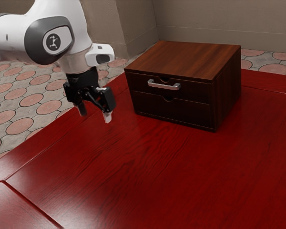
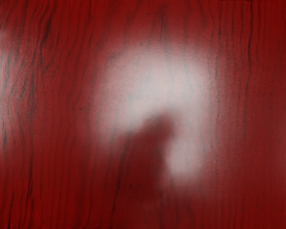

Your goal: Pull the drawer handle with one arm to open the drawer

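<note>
- The black gripper (image 1: 94, 113) hangs just above the red table (image 1: 148, 167) with its two fingers spread apart and nothing between them; they point down at the wood.
- The wrist view looks onto bare table (image 2: 257, 119), with a pale glare patch (image 2: 152, 90) and a dark shadow (image 2: 148, 157) cutting into it.
- The white arm (image 1: 47, 38) comes in from the exterior view's upper left, so the hand is well apart from its target.
- To my eye this is the approach step: no contact has been made, and the pull is not yet begun.
- The next move calls for carrying the hand toward the exterior view's right, raising it a little and turning the fingers to face the cabinet front, so they can close around the bar.
- The handle (image 1: 164, 85) is a slim silver bar lying level on the top drawer (image 1: 195, 89).
- That drawer sits flush in a small dark wooden cabinet (image 1: 190, 57) at the far side of the table; it looks fully shut.
- Below it is a lower drawer (image 1: 181, 109), on which I can make out only a small notch.
</note>
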Available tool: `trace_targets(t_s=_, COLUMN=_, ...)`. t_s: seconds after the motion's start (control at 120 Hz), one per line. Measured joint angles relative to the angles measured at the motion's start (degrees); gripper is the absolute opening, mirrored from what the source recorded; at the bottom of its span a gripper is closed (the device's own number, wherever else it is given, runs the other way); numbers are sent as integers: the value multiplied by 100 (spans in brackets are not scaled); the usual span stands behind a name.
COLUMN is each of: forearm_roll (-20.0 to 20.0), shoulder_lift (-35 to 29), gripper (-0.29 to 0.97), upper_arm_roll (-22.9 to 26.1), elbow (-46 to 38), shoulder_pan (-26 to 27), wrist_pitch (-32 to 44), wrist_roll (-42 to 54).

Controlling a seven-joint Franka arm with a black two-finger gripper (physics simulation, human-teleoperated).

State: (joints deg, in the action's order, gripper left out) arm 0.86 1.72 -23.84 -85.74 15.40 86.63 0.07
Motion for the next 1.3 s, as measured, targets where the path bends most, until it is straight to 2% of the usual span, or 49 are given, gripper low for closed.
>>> trace_targets(t_s=0.2, forearm_roll=3, shoulder_lift=-8, gripper=68, upper_arm_roll=-17, elbow=2, shoulder_pan=-1101, wrist_pitch=-59, wrist_roll=1)
trace_targets(t_s=0.342, forearm_roll=3, shoulder_lift=-14, gripper=68, upper_arm_roll=-19, elbow=2, shoulder_pan=-1409, wrist_pitch=-76, wrist_roll=3)
trace_targets(t_s=0.542, forearm_roll=4, shoulder_lift=-8, gripper=68, upper_arm_roll=92, elbow=-2, shoulder_pan=-1165, wrist_pitch=-80, wrist_roll=5)
trace_targets(t_s=0.725, forearm_roll=-102, shoulder_lift=-23, gripper=68, upper_arm_roll=104, elbow=12, shoulder_pan=-568, wrist_pitch=-92, wrist_roll=6)
trace_targets(t_s=0.808, forearm_roll=-128, shoulder_lift=-312, gripper=68, upper_arm_roll=215, elbow=579, shoulder_pan=-359, wrist_pitch=-193, wrist_roll=-72)
trace_targets(t_s=0.908, forearm_roll=-158, shoulder_lift=-399, gripper=68, upper_arm_roll=620, elbow=857, shoulder_pan=-508, wrist_pitch=-208, wrist_roll=-675)
trace_targets(t_s=0.983, forearm_roll=-185, shoulder_lift=-350, gripper=68, upper_arm_roll=812, elbow=882, shoulder_pan=-591, wrist_pitch=-112, wrist_roll=-1487)
trace_targets(t_s=1.3, forearm_roll=-222, shoulder_lift=46, gripper=68, upper_arm_roll=882, elbow=742, shoulder_pan=-415, wrist_pitch=712, wrist_roll=-4472)
